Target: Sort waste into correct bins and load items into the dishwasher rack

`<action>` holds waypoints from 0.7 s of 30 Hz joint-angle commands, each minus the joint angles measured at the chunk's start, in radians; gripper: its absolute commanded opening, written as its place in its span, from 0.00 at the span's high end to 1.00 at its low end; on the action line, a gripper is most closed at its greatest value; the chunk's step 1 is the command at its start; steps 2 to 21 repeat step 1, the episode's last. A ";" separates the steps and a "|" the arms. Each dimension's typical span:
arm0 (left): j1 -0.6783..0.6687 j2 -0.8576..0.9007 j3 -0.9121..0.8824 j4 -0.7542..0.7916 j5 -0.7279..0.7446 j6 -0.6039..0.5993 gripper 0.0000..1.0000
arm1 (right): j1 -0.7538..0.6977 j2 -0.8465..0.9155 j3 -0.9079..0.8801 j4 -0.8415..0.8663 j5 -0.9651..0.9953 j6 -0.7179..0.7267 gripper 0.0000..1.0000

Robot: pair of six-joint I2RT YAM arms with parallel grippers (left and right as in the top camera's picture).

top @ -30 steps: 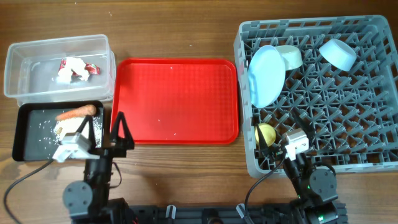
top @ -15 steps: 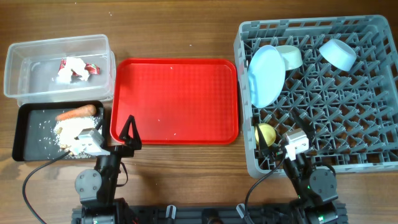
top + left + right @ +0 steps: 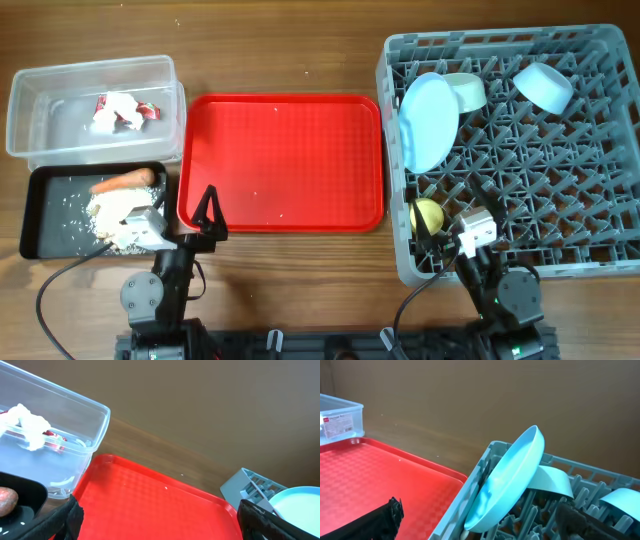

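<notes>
The clear tub holds the white tissue and red wrapper. The black tray holds the carrot and beige crumbs. The grey rack holds the blue plate on edge, the pale green bowl, the blue bowl and the yellow cup. The spoon is not visible. My left gripper is open and empty at the red tray's front left corner. My right gripper is open and empty over the rack's front left corner.
The flat red tray lies between the bins and the rack, with only a few crumbs on it. In the left wrist view the tub and the red tray lie ahead. Bare wood lies behind the red tray.
Over the last second my left gripper has swung a little to the right, off the black tray toward the red tray. It has been still for the last half second. The right arm has not moved.
</notes>
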 commanded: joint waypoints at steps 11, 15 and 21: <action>-0.005 -0.008 0.000 -0.010 0.013 0.009 0.00 | -0.005 -0.005 -0.001 0.005 0.005 -0.003 0.00; -0.005 -0.008 0.000 -0.010 0.013 0.009 0.00 | -0.005 -0.005 -0.001 0.005 0.005 -0.003 0.00; -0.005 -0.008 0.000 -0.010 0.013 0.009 0.00 | -0.005 -0.005 -0.001 0.005 0.005 -0.003 0.00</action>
